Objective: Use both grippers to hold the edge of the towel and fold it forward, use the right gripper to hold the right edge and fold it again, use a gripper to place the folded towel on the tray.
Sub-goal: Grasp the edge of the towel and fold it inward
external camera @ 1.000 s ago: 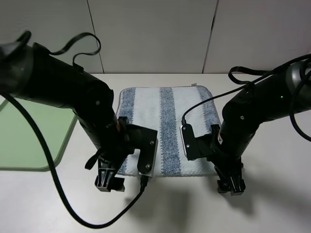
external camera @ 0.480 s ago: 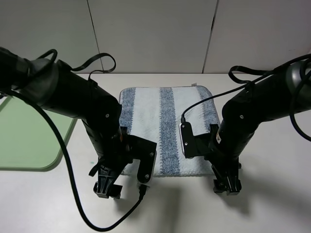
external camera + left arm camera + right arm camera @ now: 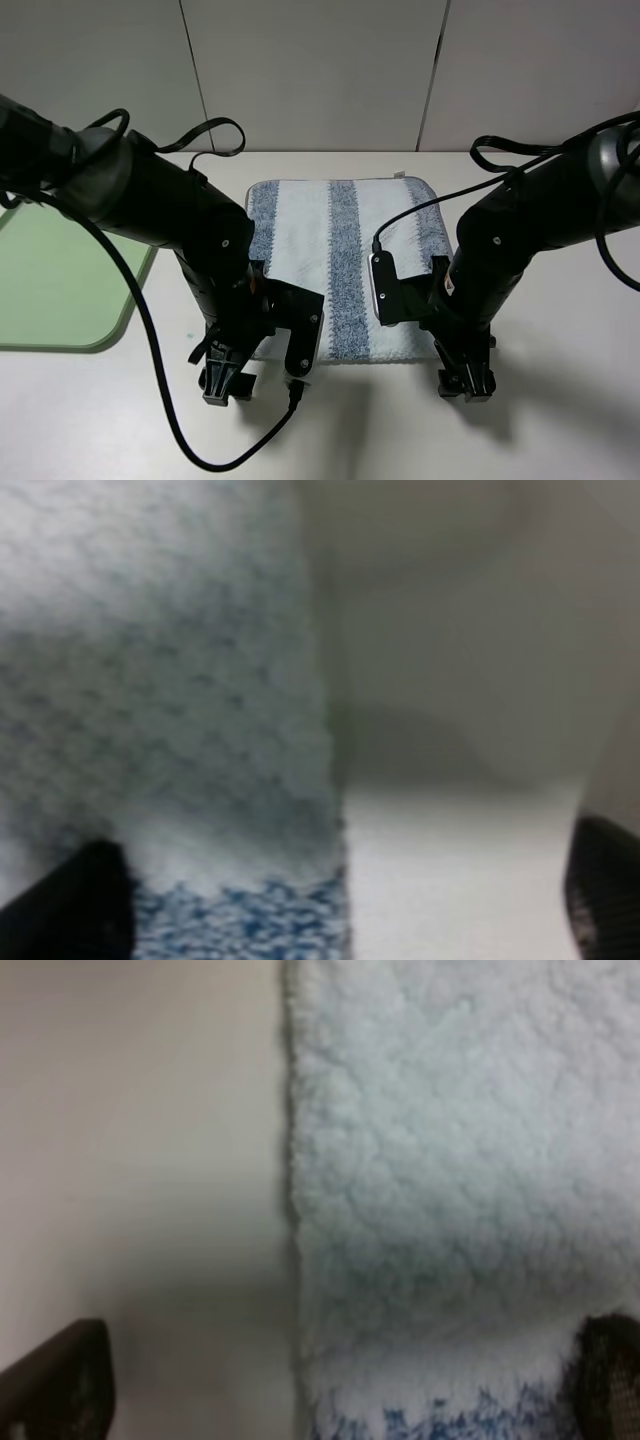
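Observation:
The striped towel (image 3: 340, 260) lies flat on the table, its near edge between my two arms. My left gripper (image 3: 228, 378) is down at the near left corner. In the left wrist view it (image 3: 340, 910) is open, its fingertips (image 3: 70, 900) wide apart on either side of the towel's (image 3: 160, 680) near edge (image 3: 335, 730). My right gripper (image 3: 465, 380) is down at the near right corner. In the right wrist view it (image 3: 330, 1385) is open, straddling the towel's (image 3: 450, 1160) grey hem (image 3: 291, 1160). The light green tray (image 3: 60, 280) lies at the far left.
Black cables loop from both arms; one trails on the table (image 3: 200, 455) in front of the left arm. A grey panelled wall (image 3: 320, 70) stands behind the table. Bare tabletop (image 3: 570, 400) shows to the right of the right arm.
The left arm has moved down, bringing its gripper closer to the towel's near left corner. The right gripper has stayed at the near right corner. The towel has not moved.

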